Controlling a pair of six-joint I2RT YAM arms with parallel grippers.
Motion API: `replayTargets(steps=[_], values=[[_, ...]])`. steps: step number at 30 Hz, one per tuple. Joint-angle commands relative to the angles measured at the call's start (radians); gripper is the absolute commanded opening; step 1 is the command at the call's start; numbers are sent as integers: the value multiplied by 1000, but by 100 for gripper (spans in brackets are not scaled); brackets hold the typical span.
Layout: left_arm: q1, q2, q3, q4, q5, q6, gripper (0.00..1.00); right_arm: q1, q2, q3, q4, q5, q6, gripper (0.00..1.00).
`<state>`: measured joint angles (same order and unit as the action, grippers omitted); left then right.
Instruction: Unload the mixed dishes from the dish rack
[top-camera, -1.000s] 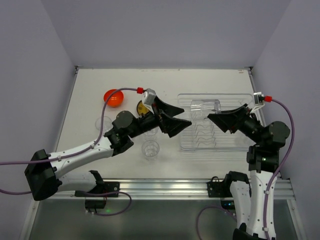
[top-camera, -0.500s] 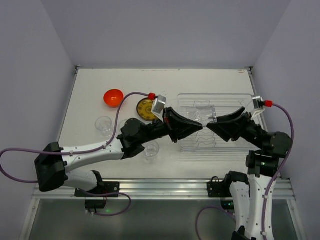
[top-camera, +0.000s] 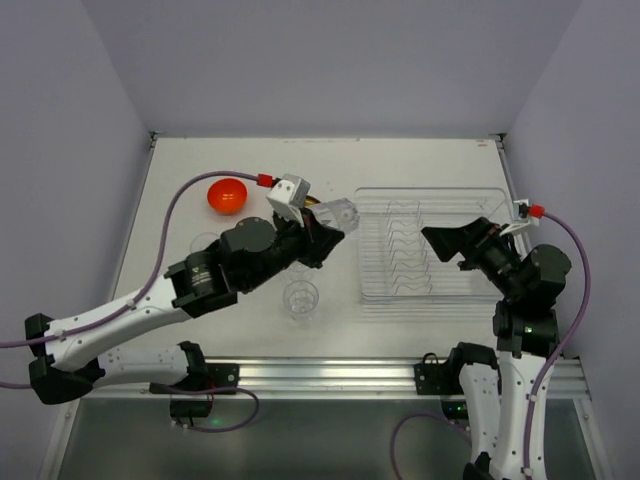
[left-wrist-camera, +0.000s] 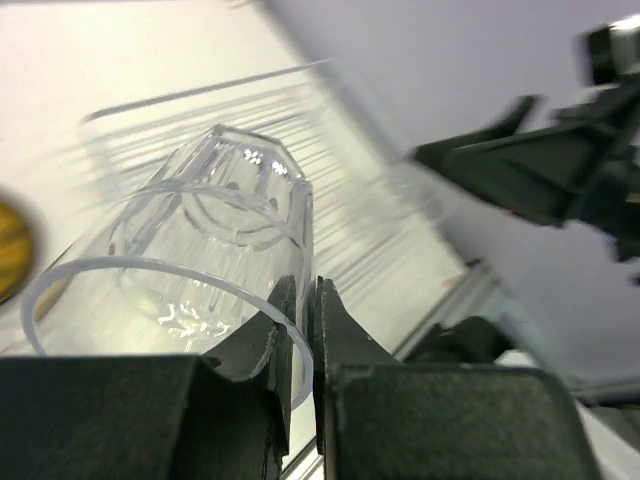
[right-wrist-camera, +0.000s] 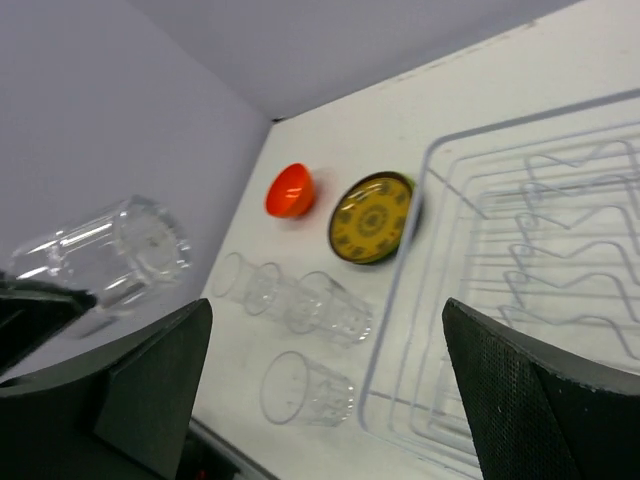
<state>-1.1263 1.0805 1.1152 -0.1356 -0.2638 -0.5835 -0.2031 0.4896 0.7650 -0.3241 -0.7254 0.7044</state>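
Clear cup — tight in left jaws

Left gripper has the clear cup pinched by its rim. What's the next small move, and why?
Probably swing the left gripper leftward and lower the clear cup beside the other cups: it is held sideways, just clear of the dish rack.
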Motion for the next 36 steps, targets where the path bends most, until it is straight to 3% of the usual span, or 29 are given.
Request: replayTargets(steps=[1, 4, 9, 15, 20, 33, 34, 36], values=[[3, -5, 216, -862, -345, -105, 0, -2, 6, 23, -122, 198, -134, 99], [20, 32, 244, -1183, -379, -269, 0, -2, 39, 31, -121, 210, -155, 99], [167, -13, 60, -1089, -122, -158, 0, -2, 61, 62, -141, 233, -204, 99], [230, 119, -14, -1050, -37, -75, 0, -1, 60, 63, -141, 230, -223, 99], [246, 168, -103, -883, 84, -32, 0, 10, 47, 51, -132, 230, -229, 99], [258, 366, -163, -782, 87, 13, 5, 34, 49, 37, -115, 227, -235, 99], [260, 368, -160, -785, 78, 11, 6, 33, 49, 36, -115, 227, -237, 99], [258, 363, -150, -799, 57, 2, 21, 34, 50, 36, -113, 225, -237, 99]])
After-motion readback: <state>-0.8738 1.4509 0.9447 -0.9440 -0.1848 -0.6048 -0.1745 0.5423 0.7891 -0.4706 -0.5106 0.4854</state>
